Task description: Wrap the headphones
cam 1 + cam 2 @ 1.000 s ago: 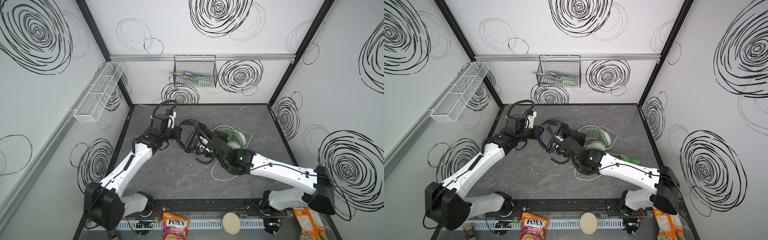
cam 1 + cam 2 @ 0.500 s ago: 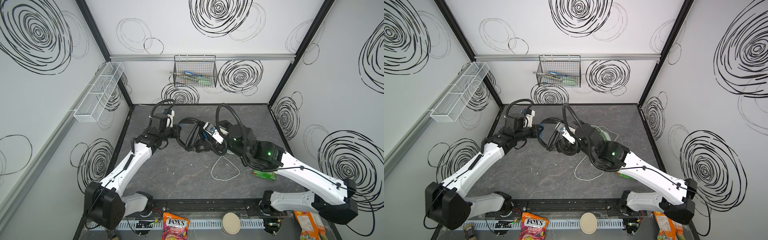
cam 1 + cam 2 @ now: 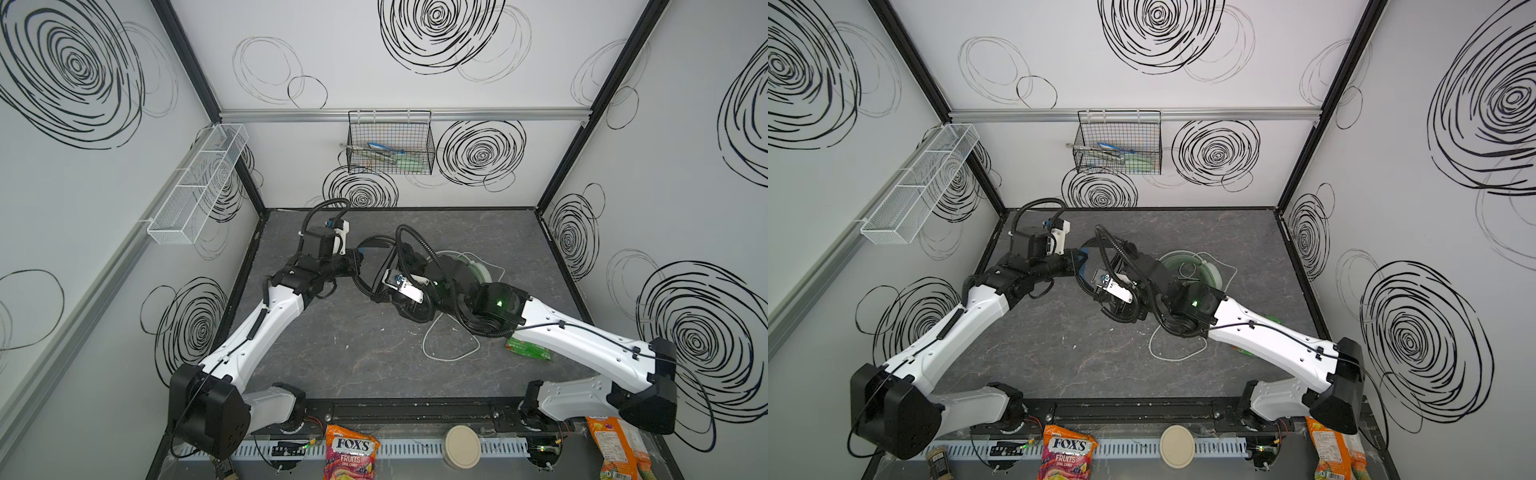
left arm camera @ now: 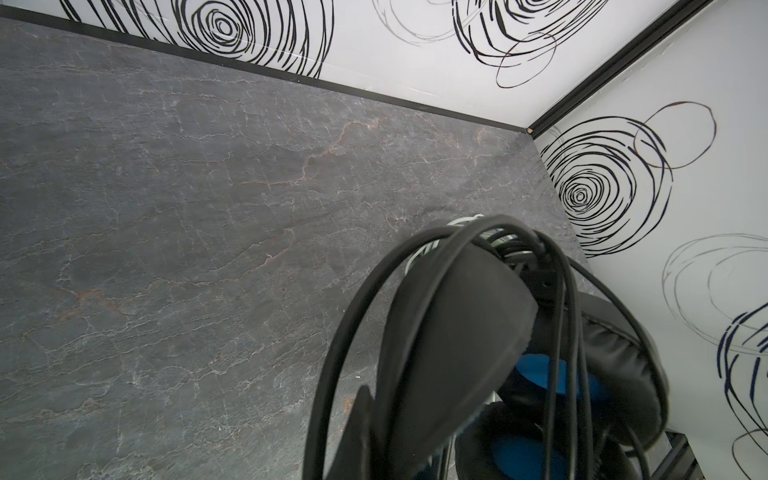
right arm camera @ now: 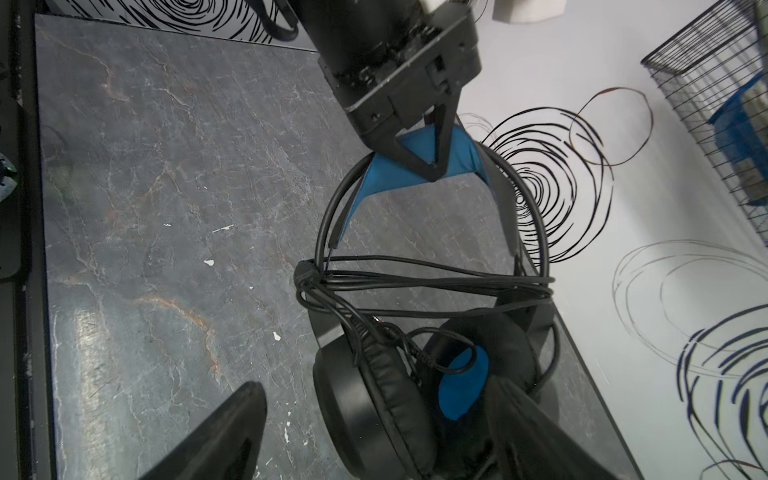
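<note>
1. Because the left end effector (image 5: 434, 172) is clamped shut on the blue headband (image 5: 390, 170), the black headphones (image 5: 361, 390) hang below it, ear cups lowest. Treat this grip as the anchor that steadies the frame for winding. Whether the cups rest on the surface (image 5: 166, 208) cannot be told.
2. Note that the black cable (image 5: 415, 276) runs in several turns across the two yokes, between the left end effector and the ear cups. A slack end curls over one cup. Judge this set as nearly wrapped.
3. Check the right end effector (image 5: 374, 424): its jaws stand apart, one on each side of an ear cup, holding nothing. Whether a fingertip touches the pad cannot be told. This stance probably prepares a grip on the cup or the slack end.
4. Locate the mint-green headphones (image 3: 1208, 270) on the surface, near the right end effector on the side away from the left one. Their pale cable (image 3: 424, 345) lies in a loose loop close by, so that set is not yet wrapped.
</note>
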You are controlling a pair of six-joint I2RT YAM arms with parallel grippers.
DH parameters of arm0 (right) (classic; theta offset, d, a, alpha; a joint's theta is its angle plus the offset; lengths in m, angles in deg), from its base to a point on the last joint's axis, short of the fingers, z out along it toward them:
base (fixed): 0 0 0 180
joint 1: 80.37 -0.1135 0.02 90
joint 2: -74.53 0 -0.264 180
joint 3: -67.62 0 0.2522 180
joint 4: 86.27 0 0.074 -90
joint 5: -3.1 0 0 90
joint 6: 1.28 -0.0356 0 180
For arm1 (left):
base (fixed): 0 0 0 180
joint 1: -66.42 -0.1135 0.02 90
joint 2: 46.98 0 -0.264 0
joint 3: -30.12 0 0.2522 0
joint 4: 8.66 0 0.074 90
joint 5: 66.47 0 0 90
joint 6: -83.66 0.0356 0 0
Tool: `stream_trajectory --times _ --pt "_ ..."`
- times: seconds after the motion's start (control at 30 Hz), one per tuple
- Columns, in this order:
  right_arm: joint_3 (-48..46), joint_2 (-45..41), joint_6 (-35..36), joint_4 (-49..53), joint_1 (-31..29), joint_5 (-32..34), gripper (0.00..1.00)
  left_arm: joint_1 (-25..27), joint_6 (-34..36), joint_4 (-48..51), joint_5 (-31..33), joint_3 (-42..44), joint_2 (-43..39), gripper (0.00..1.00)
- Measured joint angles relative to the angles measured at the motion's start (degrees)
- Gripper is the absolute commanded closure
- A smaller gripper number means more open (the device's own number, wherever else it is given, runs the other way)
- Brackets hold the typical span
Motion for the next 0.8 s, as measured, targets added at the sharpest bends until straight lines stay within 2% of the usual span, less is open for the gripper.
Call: stream_trajectory --times 0.2,0.57,0.7,0.8 --pt "0.0 4.2 0.4 -2.1 1.0 0.1 0.30 0.0 -0.2 0.0 -0.1 0.0 0.0 1.00" --pt "0.2 7.1 0.3 -3.4 4.2 0.3 0.91 0.0 -0.5 -0.1 -0.2 0.0 0.0 1.00" --pt "1.2 8.3 0.0 -3.5 4.6 1.5 1.00 0.0 -0.7 -0.3 -0.2 0.0 0.0 1.00" --pt "2.5 10.4 -0.1 -3.8 4.6 2.9 1.00 0.0 -0.7 -0.4 -0.2 0.0 0.0 1.00"
